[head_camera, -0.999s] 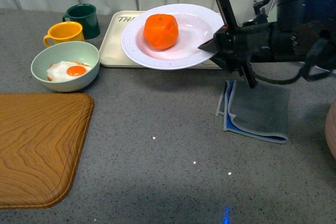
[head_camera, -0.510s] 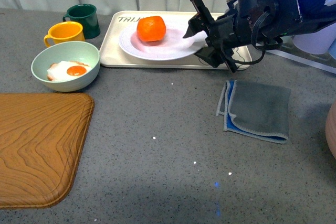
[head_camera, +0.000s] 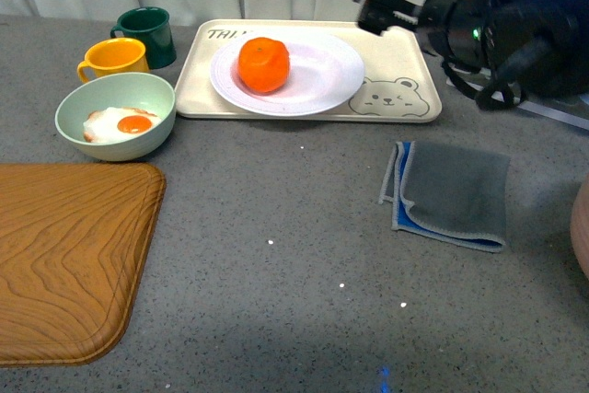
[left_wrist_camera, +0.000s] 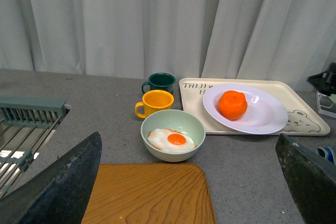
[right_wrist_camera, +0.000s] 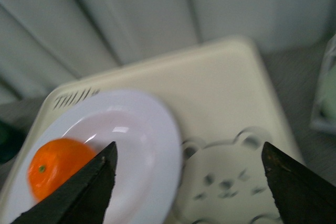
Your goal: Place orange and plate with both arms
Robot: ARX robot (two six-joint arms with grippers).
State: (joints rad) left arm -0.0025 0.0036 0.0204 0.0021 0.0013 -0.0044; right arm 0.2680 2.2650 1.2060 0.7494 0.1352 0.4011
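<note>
- My right tool (right_wrist_camera: 187,150) hung over the far right part of the cream tray (head_camera: 409,62). Its jaws were apart and held nothing.
- My left tool (left_wrist_camera: 189,139) was spread wide and empty, well apart from everything. It faced the wooden board (left_wrist_camera: 149,192) and the things beyond it.
- The plate (head_camera: 322,75) sat flat on the left half of the tray, just beside the bear print at the tray's near right corner.
- The orange (head_camera: 264,64) rested in the plate, on its left side.
- The tray lay along the far edge of the bench (head_camera: 276,227).
- Left of the tray stood a green mug (head_camera: 147,34) and a yellow mug (head_camera: 112,57), with a pale green bowl (head_camera: 92,103) holding a fried egg (head_camera: 120,123) just nearer.
- The board filled the near left corner.
- A grey cloth (head_camera: 451,192) lay toward the right edge, near the tray's near right corner.
</note>
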